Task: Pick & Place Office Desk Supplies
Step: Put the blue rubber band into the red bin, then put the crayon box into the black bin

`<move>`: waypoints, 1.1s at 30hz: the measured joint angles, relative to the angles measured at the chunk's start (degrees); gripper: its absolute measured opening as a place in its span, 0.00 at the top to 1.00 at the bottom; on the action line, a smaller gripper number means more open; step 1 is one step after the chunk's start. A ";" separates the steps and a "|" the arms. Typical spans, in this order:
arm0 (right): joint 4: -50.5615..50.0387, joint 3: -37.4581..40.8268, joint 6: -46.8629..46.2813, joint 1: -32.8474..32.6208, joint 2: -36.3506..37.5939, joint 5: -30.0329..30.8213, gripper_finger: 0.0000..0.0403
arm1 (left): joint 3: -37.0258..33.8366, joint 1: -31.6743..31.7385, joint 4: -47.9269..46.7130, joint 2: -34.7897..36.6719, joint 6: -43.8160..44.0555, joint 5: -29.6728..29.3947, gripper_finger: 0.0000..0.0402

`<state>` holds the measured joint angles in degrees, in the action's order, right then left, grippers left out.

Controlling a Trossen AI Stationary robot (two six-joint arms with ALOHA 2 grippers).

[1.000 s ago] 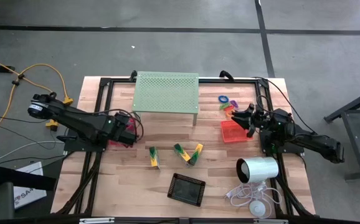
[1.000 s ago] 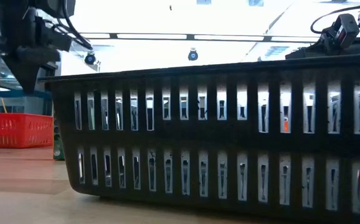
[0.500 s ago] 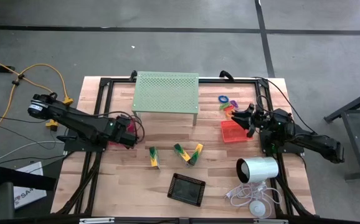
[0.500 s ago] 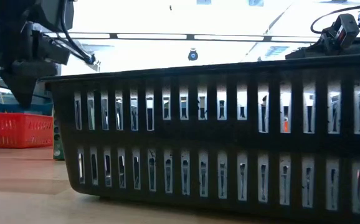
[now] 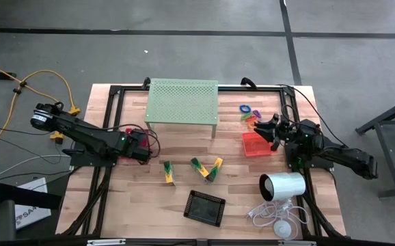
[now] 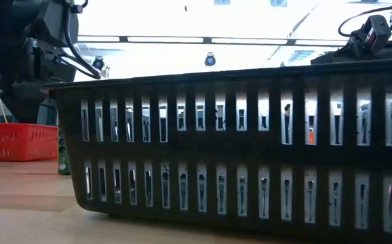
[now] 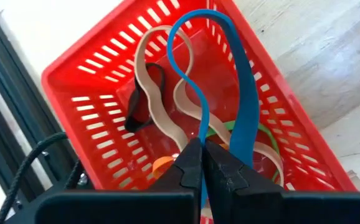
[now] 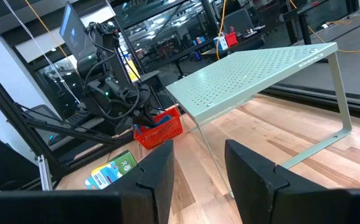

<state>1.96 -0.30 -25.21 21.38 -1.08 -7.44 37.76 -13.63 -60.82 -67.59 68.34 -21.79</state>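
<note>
Pinching a blue band (image 7: 242,93) over the red tray (image 7: 93,93), the left gripper (image 7: 203,163) is judged mid-placement, release being called for next; the right gripper (image 8: 198,168) is held open.

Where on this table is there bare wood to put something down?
The widest bare patch is the near left corner, between the yellow-and-green clips, the black tray and the table's edge. A bare strip also runs between the green stand and the clips. The right side is crowded: red tray, rings, white cylinder.
</note>
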 joint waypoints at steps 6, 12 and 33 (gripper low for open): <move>0.02 -0.01 0.01 -0.01 0.02 0.00 0.68 | -2.75 0.00 4.20 0.00 -0.65 0.57 1.00; 0.00 -0.02 0.00 -0.01 0.02 0.00 0.68 | -3.28 0.00 4.78 0.00 -2.07 0.62 0.97; 0.00 -0.02 -0.01 -0.01 0.00 0.00 0.68 | 0.69 1.24 1.81 8.53 -7.73 0.16 0.73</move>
<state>1.96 -0.32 -25.21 21.37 -1.08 -7.44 38.46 -12.39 -59.02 -59.06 60.60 -21.63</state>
